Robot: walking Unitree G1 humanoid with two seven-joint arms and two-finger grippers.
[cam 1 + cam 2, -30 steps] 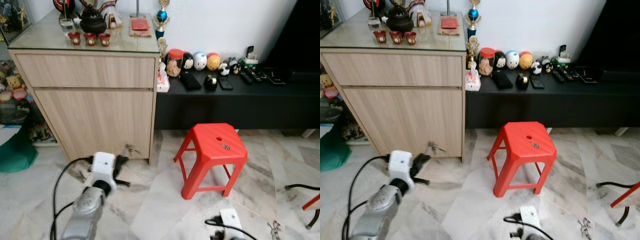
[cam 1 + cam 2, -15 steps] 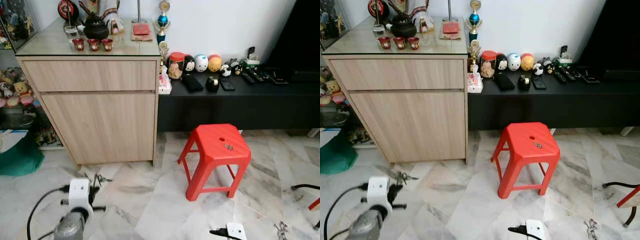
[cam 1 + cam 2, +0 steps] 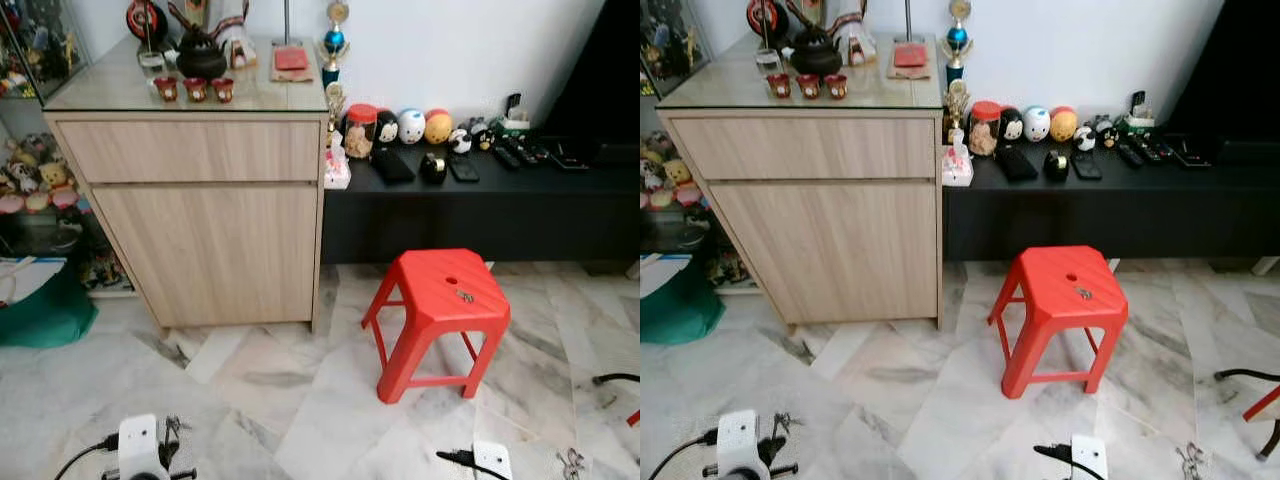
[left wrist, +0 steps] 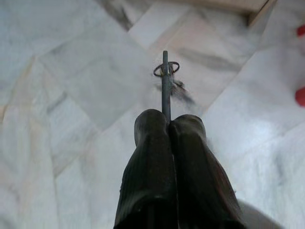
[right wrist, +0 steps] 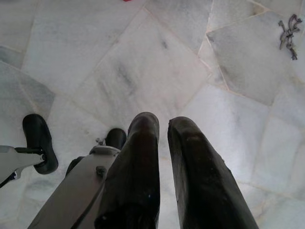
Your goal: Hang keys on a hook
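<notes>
the marble floor (image 3: 290, 400) takes the lower half of the head views, and the wooden cabinet (image 3: 205, 215) stands at the back left with its top crowded by a teapot (image 3: 201, 60) and small red cups (image 3: 195, 89), the things behind them too small to tell apart. a black low shelf (image 3: 480, 205) runs to its right, and a red stool (image 3: 442, 310) stands on the floor before it, a small item on its seat too tiny to name. no hook can be made out. the left gripper (image 4: 167, 125) sits at the bottom edge, mostly cut off, fingers pressed together on the keys (image 4: 167, 76), which stick out past the tips and are partly blurred. the right gripper (image 5: 163, 125) hangs low over the floor, fingers a little apart and holding nothing, near a loose metal bit (image 5: 289, 29). a second ago the left gripper was raised near the cabinet base; now it is far lower
</notes>
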